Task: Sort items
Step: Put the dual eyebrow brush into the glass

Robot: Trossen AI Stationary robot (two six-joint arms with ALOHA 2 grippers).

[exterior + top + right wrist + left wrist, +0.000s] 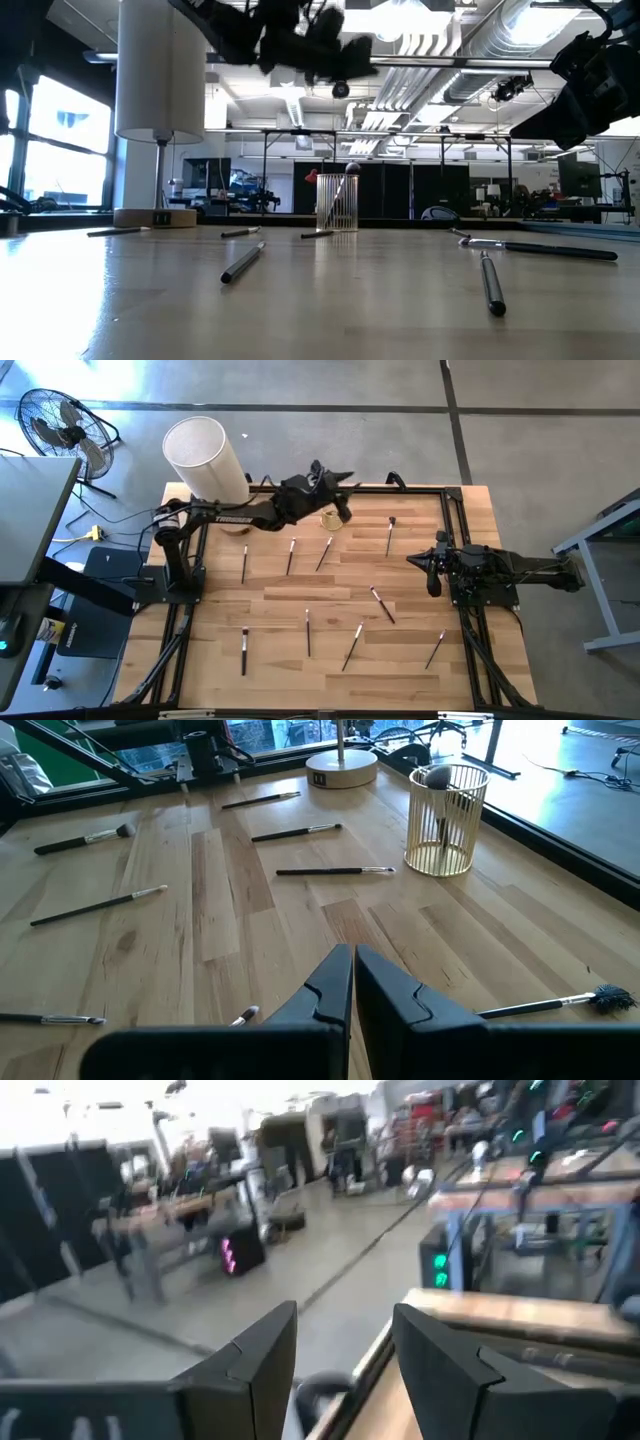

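Above the table's (420, 575) far edge, left gripper (345, 1365) parted and empty over a ribbed cup (446, 818) holding one brush (437, 778); right gripper (352, 982) closed, empty.

Brushes (308, 632) lie scattered across the table (270, 592); one stands in the cup (331, 519)

Right gripper (353, 982) fingers pressed together above the table (480, 950). Nine brushes (335, 871) lie scattered flat. Slatted cup (446, 818) upright, holding what may be a brush head.
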